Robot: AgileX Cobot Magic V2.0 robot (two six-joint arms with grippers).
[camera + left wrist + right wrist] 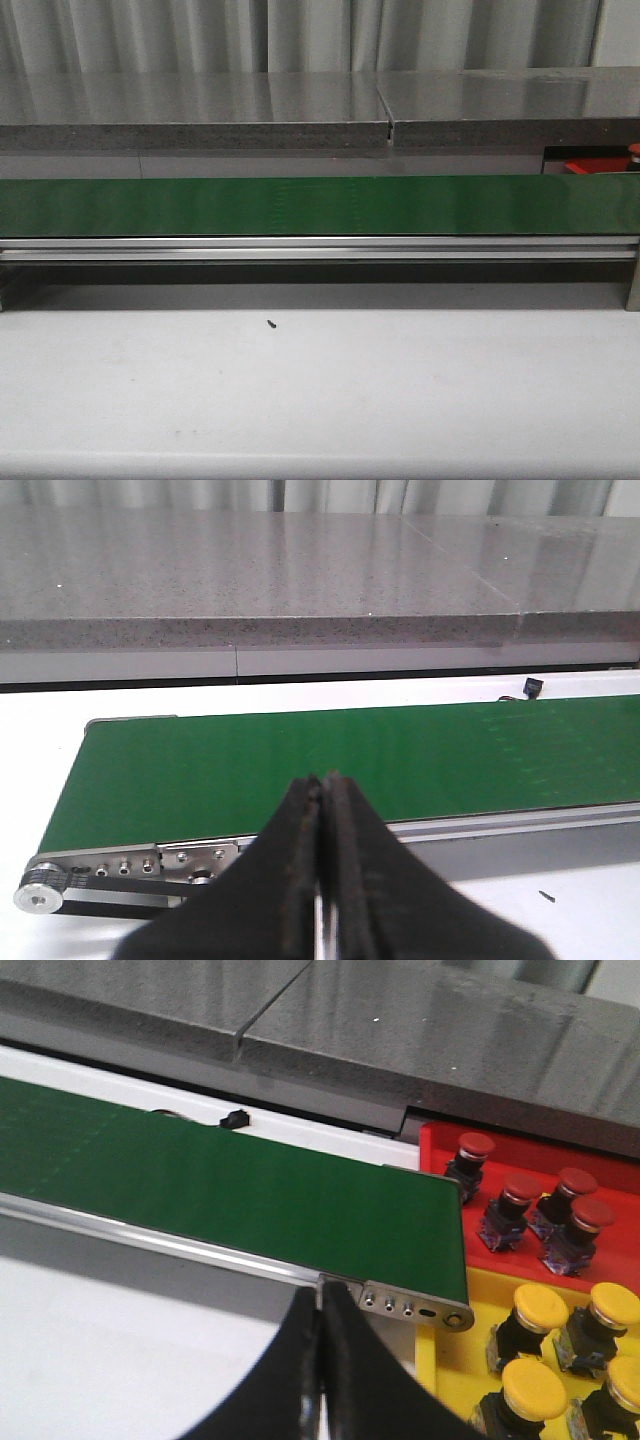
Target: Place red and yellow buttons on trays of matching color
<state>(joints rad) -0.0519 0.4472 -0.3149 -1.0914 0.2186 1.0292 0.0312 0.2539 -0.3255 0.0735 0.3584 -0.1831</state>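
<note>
In the right wrist view a red tray (432, 1145) holds several red buttons (518, 1194) and a yellow tray (470, 1355) holds several yellow buttons (540, 1306), both past the conveyor's right end. A strip of the red tray (600, 165) shows in the front view behind the belt. My right gripper (320, 1295) is shut and empty, in front of the belt's right end. My left gripper (322, 782) is shut and empty, in front of the belt's left part. No button lies on the green belt (300, 205). Neither gripper shows in the front view.
The green conveyor (330, 755) runs across the table with a metal rail (320, 248) along its front. A grey stone ledge (300, 110) stands behind it. A small dark speck (271, 323) lies on the white table (320, 400) in front.
</note>
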